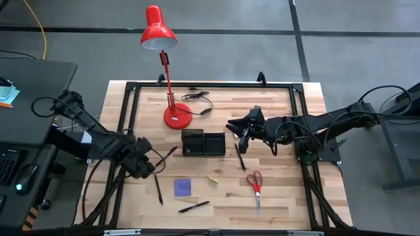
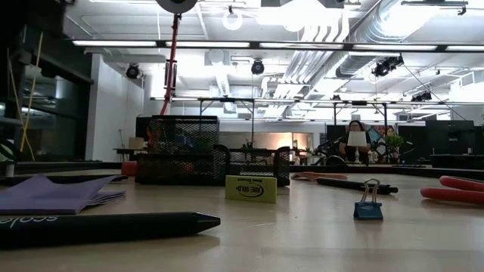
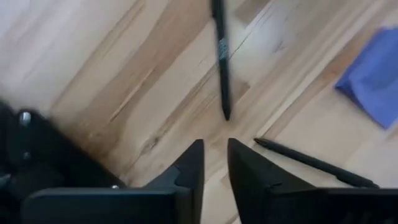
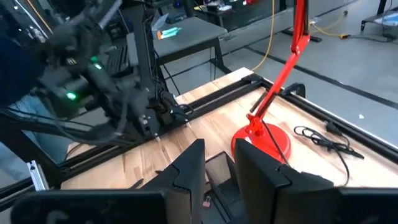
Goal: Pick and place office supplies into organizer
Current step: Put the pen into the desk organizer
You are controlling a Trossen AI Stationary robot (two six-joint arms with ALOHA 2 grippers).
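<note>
The black mesh organizer [image 1: 203,142] stands mid-table and also shows in the low view [image 2: 204,162]. Loose on the wood lie dark pens [image 1: 158,189] [image 1: 194,207] [image 1: 240,157] [image 1: 169,155], a purple note pad [image 1: 183,187], a small pale yellow pad [image 1: 214,178] and red-handled scissors [image 1: 256,183]. My left gripper [image 1: 149,165] hovers at the left, above two pens [image 3: 221,62] [image 3: 317,163]; its fingers [image 3: 214,152] are close together and empty. My right gripper [image 1: 237,129] hangs just right of the organizer, its fingers [image 4: 217,155] also close together and empty.
A red desk lamp [image 1: 172,98] stands behind the organizer, its round base [image 1: 177,116] and black cord [image 1: 200,98] on the table. A small blue binder clip [image 2: 368,205] lies near the scissors. A black frame rail [image 1: 210,85] runs around the table.
</note>
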